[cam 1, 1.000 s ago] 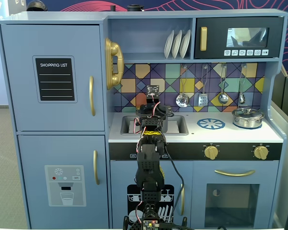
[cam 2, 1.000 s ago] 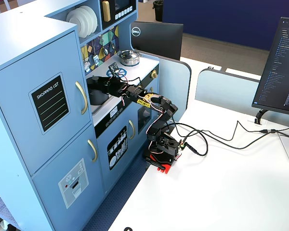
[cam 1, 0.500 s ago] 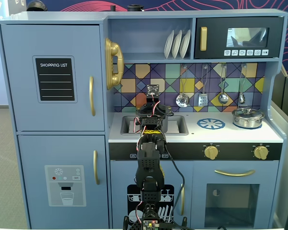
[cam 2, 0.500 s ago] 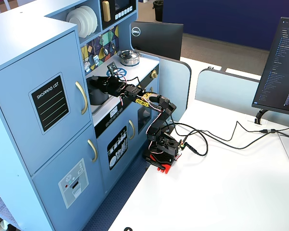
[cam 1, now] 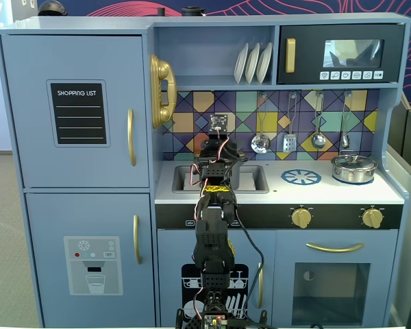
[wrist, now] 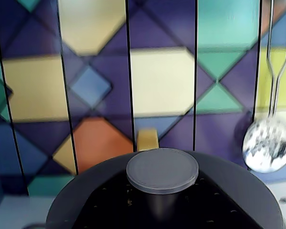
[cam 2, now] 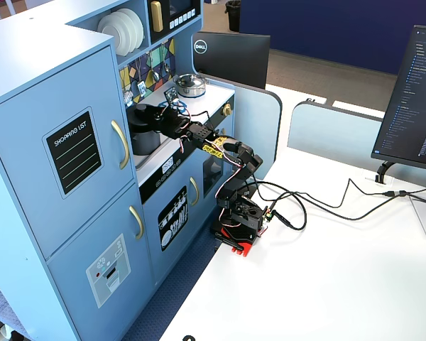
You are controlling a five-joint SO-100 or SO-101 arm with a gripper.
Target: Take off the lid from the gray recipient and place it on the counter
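While you look through the wrist view, the lid (wrist: 164,191) fills the bottom centre of the frame, and its small round knob (wrist: 162,170) sits just below the middle, a touch right of centre. That is the relation your next move turns on: the knob lies straight ahead of the camera and slightly below it, with the tiled backsplash (wrist: 86,86) behind. The black fingers show in that view on both sides of the knob, but you cannot tell how wide the gripper (cam 1: 218,152) stands or whether it has hold of anything.

In a fixed view from the side, the arm reaches over the sink area at upper left, and the gripper hangs at the top of the gray recipient (cam 2: 145,139), which stands in the sink. Contact is hidden there. The shiny silver pot (cam 1: 354,168) sits well apart, toward the right of the front fixed view.
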